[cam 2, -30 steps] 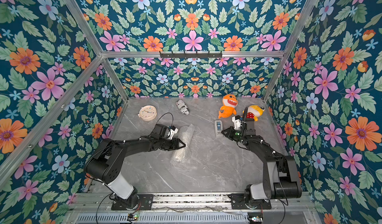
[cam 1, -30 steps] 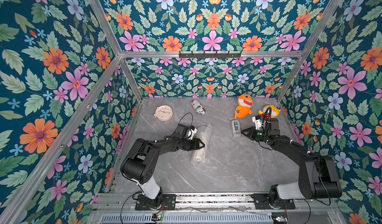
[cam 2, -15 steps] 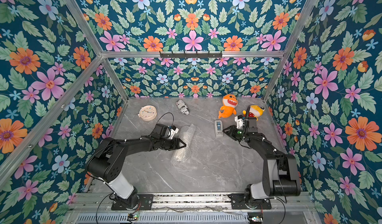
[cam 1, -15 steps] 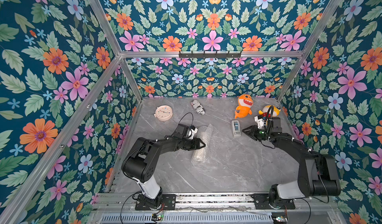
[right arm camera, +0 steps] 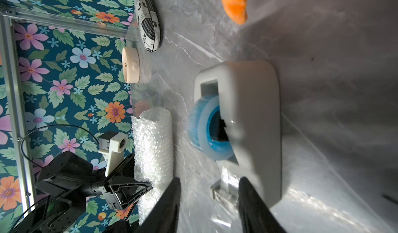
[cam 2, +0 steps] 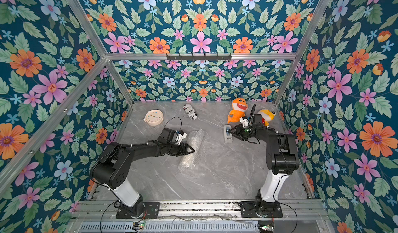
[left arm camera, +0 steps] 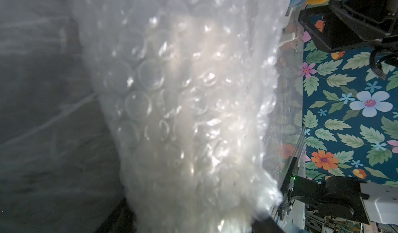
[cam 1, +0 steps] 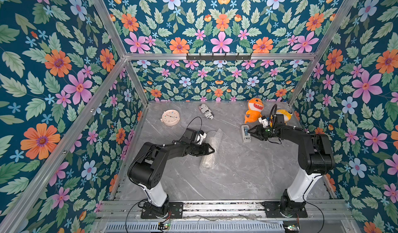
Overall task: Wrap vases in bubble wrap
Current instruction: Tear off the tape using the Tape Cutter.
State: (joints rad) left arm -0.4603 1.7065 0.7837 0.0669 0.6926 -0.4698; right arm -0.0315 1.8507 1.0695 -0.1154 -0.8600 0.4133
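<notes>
Left wrist view (top views vaguer): bubble wrap tight in left end effector; right end effector agape.

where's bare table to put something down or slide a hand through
Widest bare patch: the table between the bubble wrap and the front rail. Narrower lane between wrap and tape dispenser. Crowded: back right, by the plush toys.

Grey marbled surface with six loose things on it.
A roll of bubble wrap lies near the middle. A round clock sits at 10 o'clock, a printed cylinder at 12, an orange plush shark at 1, a yellow plush at 2 and a white tape dispenser nearer the middle, also at 2.
</notes>
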